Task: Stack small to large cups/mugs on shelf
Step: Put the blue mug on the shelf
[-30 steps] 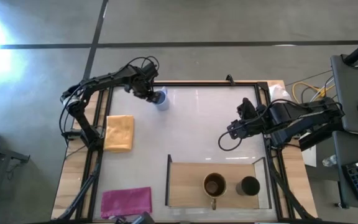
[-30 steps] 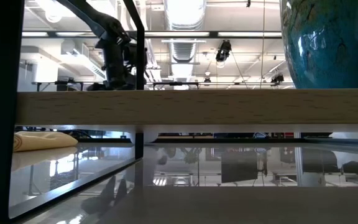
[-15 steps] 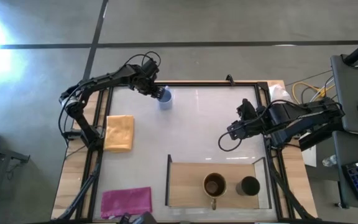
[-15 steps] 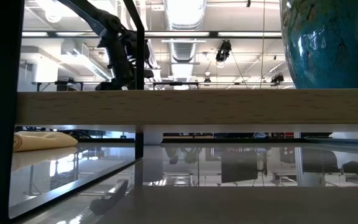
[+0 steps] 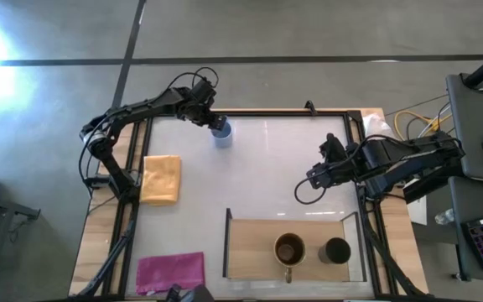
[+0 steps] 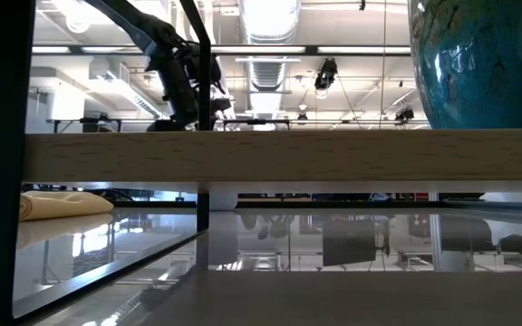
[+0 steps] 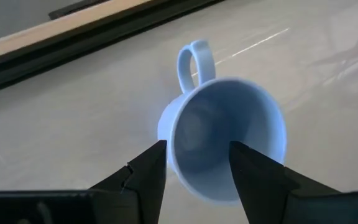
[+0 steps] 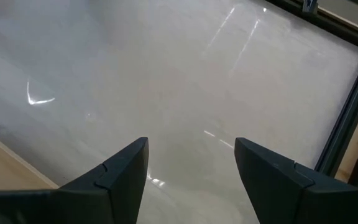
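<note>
A white table (image 5: 275,176) with a dark frame is seen from above on a grey floor; the low view looks under the shelf board into a hall with ceiling lights. A yellow cloth (image 5: 161,179) lies at the left edge and a pink cloth (image 5: 171,270) at the near left corner.

Change noted over the last second: the left gripper (image 5: 210,122) has been carried a little further over the blue mug (image 5: 221,132) at the far side of the table, and the mug has shifted slightly with it. In the left wrist view the fingers (image 7: 146,171) are spread, one on each side of the near rim, with no pinch seen yet. Judgement: the grasp is being set up, not completed; the mug is not yet lifted.

The mug (image 7: 225,140) is light blue, matt, with a loop handle pointing away from the gripper. It appears tilted, its mouth turned toward the wrist camera, and its inside looks empty.

The shelf (image 5: 250,247) sits at the near edge, well apart from the blue mug. A brown mug (image 5: 288,250) and a black cup (image 5: 336,250) stand on it side by side.

The right gripper (image 8: 191,168) waits over bare table near the right side, fingers spread, holding nothing.
</note>
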Tool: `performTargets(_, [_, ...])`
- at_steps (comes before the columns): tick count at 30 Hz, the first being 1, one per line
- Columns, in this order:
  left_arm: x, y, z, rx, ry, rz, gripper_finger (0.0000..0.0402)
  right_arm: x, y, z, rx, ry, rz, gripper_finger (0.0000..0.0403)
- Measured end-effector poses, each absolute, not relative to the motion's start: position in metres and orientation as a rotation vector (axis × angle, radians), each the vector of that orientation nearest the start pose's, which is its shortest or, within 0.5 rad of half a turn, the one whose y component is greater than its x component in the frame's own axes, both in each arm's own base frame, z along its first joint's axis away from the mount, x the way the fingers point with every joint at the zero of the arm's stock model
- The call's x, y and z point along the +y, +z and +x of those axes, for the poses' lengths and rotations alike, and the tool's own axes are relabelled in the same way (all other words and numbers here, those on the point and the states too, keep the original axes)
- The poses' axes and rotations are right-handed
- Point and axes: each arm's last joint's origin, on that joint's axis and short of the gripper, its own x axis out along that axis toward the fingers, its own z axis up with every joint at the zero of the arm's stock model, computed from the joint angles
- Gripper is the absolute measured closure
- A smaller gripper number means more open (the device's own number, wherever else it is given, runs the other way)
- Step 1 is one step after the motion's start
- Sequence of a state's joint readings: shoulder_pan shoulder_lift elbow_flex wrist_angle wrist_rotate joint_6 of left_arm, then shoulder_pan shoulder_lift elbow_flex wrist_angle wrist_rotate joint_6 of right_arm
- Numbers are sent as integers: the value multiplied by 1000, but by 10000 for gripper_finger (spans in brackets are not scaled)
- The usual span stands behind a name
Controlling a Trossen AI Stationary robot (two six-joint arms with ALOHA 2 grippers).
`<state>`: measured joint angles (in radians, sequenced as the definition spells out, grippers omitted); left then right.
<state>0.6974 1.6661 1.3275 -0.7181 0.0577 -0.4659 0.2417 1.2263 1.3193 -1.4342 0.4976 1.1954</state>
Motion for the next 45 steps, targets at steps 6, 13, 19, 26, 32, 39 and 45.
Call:
performTargets(6, [222, 239, 267, 916, 820, -823, 242, 32, 344, 188, 920, -885, 549, 170])
performTargets(13, [225, 227, 270, 962, 822, -802, 242, 32, 344, 188, 922, -885, 561, 170])
performTargets(19, [225, 222, 271, 1011, 786, -733, 289, 32, 344, 188, 922, -885, 561, 170])
performTargets(26, [225, 222, 270, 1066, 715, -613, 393, 32, 344, 188, 917, -892, 571, 170])
performTargets(32, [214, 223, 270, 1200, 436, -324, 399, 32, 344, 188, 914, -895, 577, 170])
performTargets(39, [187, 236, 280, 1261, 92, 117, 401, 32, 344, 188, 911, -899, 584, 170])
performTargets(45, [161, 241, 295, 1271, -107, 347, 401, 33, 343, 188, 921, -893, 592, 170])
